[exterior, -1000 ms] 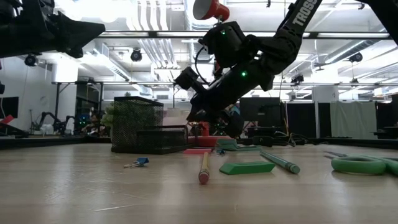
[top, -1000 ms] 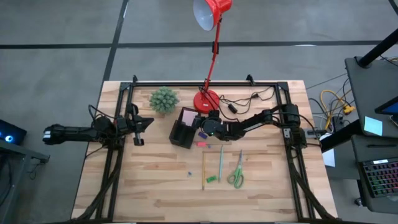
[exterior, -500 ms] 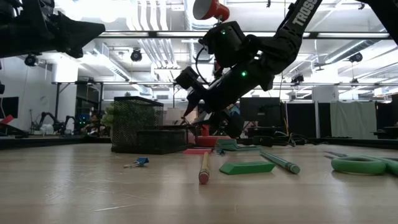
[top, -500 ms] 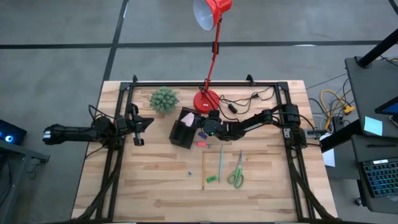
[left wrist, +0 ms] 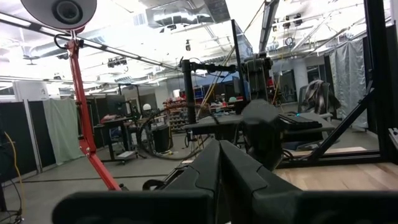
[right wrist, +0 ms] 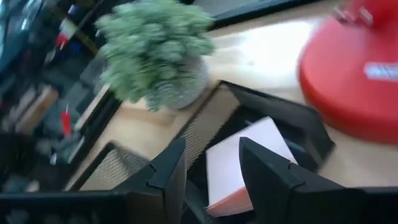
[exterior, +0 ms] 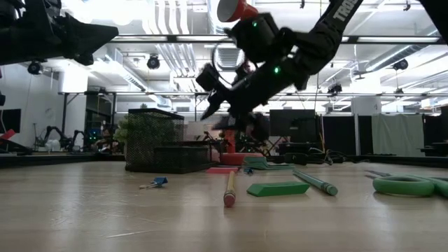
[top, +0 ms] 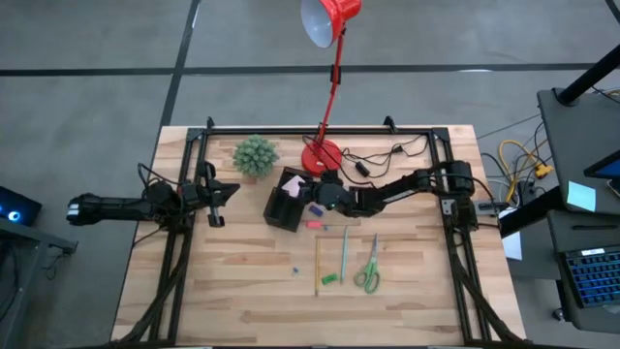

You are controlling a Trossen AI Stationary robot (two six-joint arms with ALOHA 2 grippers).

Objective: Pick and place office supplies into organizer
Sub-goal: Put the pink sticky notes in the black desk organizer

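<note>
Two dark arms are seen over a wooden table (top: 232, 291) beside a red desk lamp (top: 323, 153) – one at work, one parked. The left gripper (top: 216, 193) is held off at the table's left edge, well apart from everything, its fingers pressed together on nothing.

The right gripper (right wrist: 211, 155) is poised over the black mesh organizer (top: 281, 210), just beside a small green spiky plant (top: 256, 155). Its fingers, clamped shut a second ago, have been spread apart, and the wrist has been raised a little. Nothing is held between them now.

The pink sticky-note pad (right wrist: 264, 140) has been let go – it is seen resting inside a compartment of the organizer, tilted against the mesh wall. That placement is judged done.

Much is left on the bare wood nearer the front: the green-handled scissors (top: 367, 267), the green pen (top: 343, 254), the yellow pencil (top: 317, 262), a flat green piece (top: 330, 279), a pink piece (top: 312, 224) close to the organizer and a tiny blue clip (exterior: 155, 183). A retreat clear of the organizer's rim is likely called for before the next item is fetched.
</note>
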